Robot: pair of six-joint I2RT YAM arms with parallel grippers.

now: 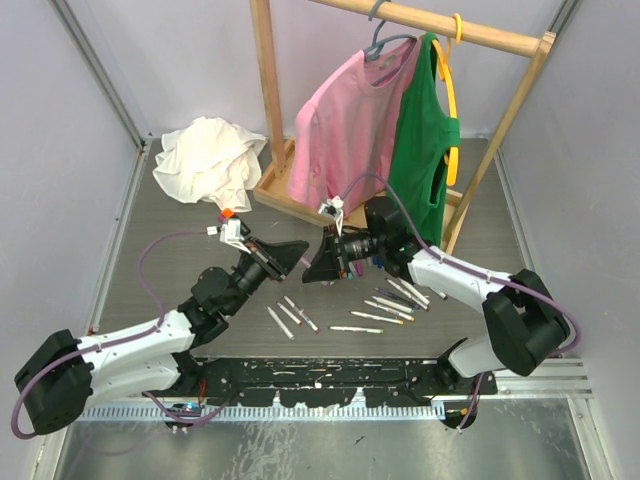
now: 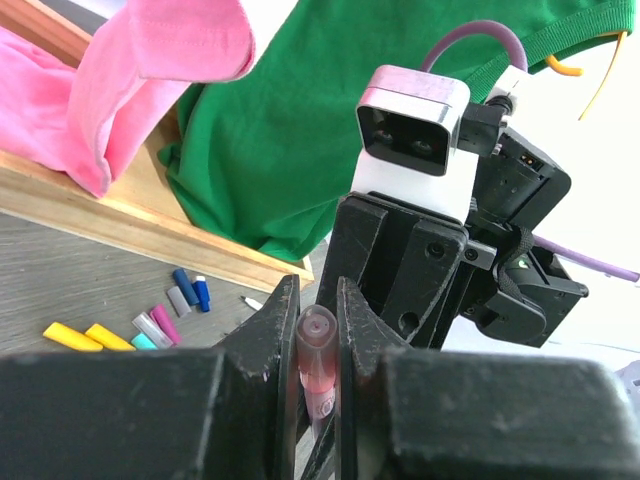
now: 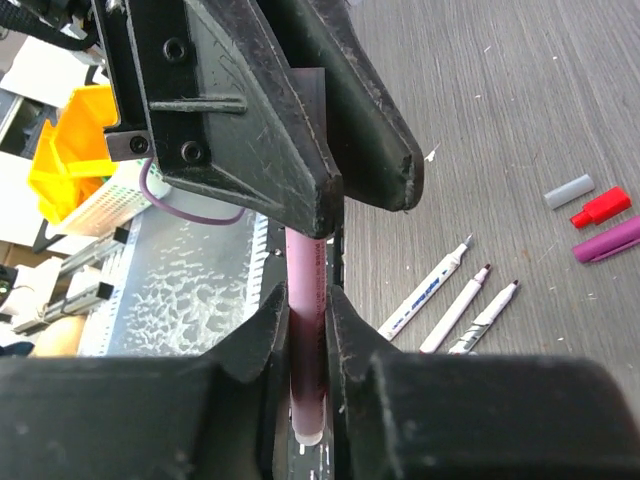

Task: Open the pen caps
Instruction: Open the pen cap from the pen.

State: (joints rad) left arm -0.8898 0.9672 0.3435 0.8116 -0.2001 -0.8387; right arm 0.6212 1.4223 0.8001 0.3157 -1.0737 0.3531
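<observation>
My left pincer (image 2: 318,292) and right pincer (image 3: 307,300) both clamp one pink pen (image 3: 304,262); the yellow bin (image 3: 72,150)'s contents I cannot tell.

Pink pen (image 3: 305,330), pink T-shirt (image 1: 345,125), green top (image 1: 420,130), white cloth (image 1: 210,158), yellow caps (image 2: 68,336) on grey wood-grain table (image 1: 180,265).

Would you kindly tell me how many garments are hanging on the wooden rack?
2: a pink T-shirt on the left, a green shirt right beside it; none appears hidden.
</observation>
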